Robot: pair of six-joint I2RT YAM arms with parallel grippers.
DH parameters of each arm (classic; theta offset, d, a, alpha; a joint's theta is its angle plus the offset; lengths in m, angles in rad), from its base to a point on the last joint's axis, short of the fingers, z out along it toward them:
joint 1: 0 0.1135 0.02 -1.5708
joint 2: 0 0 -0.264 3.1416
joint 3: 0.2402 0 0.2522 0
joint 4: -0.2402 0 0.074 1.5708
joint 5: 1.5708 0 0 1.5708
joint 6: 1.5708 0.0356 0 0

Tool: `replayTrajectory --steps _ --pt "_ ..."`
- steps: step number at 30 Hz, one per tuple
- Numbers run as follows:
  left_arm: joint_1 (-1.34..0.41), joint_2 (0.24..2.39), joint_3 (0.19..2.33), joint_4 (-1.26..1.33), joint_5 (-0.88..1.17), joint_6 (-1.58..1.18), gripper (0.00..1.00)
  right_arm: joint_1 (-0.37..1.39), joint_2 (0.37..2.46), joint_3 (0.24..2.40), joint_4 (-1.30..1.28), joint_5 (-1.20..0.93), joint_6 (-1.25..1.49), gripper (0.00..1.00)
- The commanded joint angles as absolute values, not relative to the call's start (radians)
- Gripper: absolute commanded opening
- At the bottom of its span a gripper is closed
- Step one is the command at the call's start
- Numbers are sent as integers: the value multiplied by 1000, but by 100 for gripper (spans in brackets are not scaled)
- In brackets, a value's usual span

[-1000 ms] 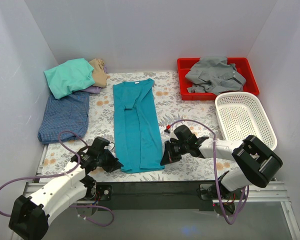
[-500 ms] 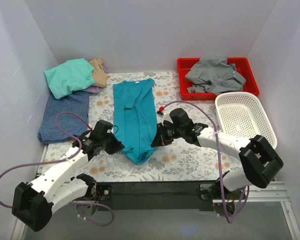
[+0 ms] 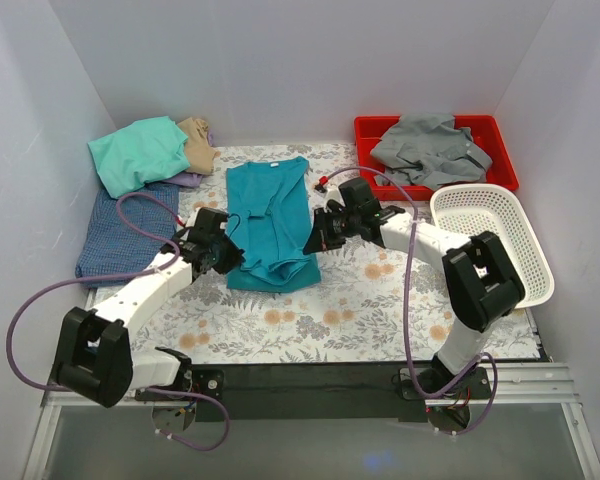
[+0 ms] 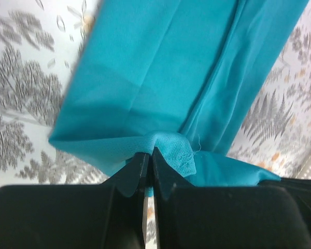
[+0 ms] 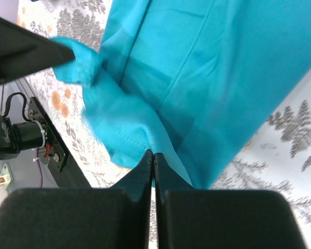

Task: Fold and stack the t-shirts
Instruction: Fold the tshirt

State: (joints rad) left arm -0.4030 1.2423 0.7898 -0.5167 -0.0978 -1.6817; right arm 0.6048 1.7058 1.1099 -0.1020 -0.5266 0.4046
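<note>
The deep-teal t-shirt lies lengthwise at the table's middle, its near half lifted and doubled back over the far half. My left gripper is shut on the hem's left corner; in the left wrist view the teal cloth bunches at the closed tips. My right gripper is shut on the hem's right corner; the right wrist view shows the teal cloth pinched at the tips. Mint green, tan, lilac and blue-checked shirts lie at the back left.
A red tray at the back right holds a grey shirt. A white mesh basket stands on the right. White walls close in the back and sides. The floral table cover is bare in front of the teal shirt.
Both grippers have carried the teal shirt's near hem away from the front edge toward the back, folding the lower half up over the upper half.
</note>
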Motion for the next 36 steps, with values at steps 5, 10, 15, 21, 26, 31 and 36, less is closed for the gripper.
replayTrajectory --steps 5,10,15,21,26,31,36 --pt "-292 1373 888 -361 -78 -1594 0 545 1861 1293 -143 -629 348 1" --pt "-275 1509 953 -322 -45 -1560 0 512 1968 1406 -152 -675 337 24" --pt "-261 1594 1005 -279 -50 -1540 5 479 2036 1506 -149 -661 273 34" --pt "-192 1585 1117 -319 -190 -1474 37 446 1993 1585 -167 -557 210 40" --pt "-163 1510 1101 -377 -189 -1430 37 448 1924 1523 -195 -622 219 45" --pt "-166 1440 1028 -288 142 -1407 36 505 1887 1408 -201 -684 239 45" --pt "-183 1482 983 -247 304 -1381 40 560 1890 1373 -198 -661 248 44"
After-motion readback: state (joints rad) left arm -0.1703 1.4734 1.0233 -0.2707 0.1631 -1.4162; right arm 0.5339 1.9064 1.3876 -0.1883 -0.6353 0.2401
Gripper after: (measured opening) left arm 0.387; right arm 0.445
